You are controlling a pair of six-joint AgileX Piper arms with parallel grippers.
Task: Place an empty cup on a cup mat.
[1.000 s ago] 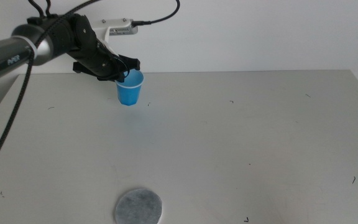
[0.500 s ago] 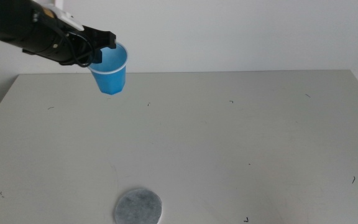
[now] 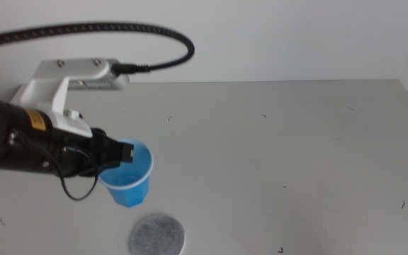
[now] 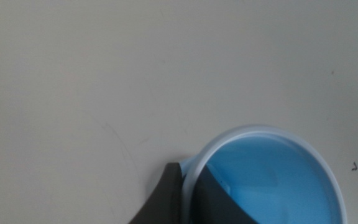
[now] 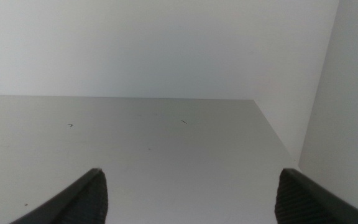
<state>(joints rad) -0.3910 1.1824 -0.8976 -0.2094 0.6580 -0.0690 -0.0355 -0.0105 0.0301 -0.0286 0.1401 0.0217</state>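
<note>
The blue cup [image 3: 129, 177] with its thin white rim hangs above the table at the front left, empty and blue inside. My left gripper [image 3: 121, 153] is shut on the cup's rim, one jaw inside the cup and one outside. In the left wrist view the cup [image 4: 272, 177] fills the lower right, with the jaws pinching its wall. The round mottled grey cup mat [image 3: 158, 234] lies flat at the front edge, just below and right of the cup, apart from it. My right gripper [image 5: 188, 196] is out of the middle view and stands open over bare table.
The grey table [image 3: 282, 142] bears small dark specks. The left arm's white camera mount [image 3: 69, 78] and black cable [image 3: 119, 32] reach over the back left. A white wall [image 5: 166, 43] stands behind the table.
My left gripper has carried the cup from the back left, up off the table, then forward and down to just above and left of the cup mat.
</note>
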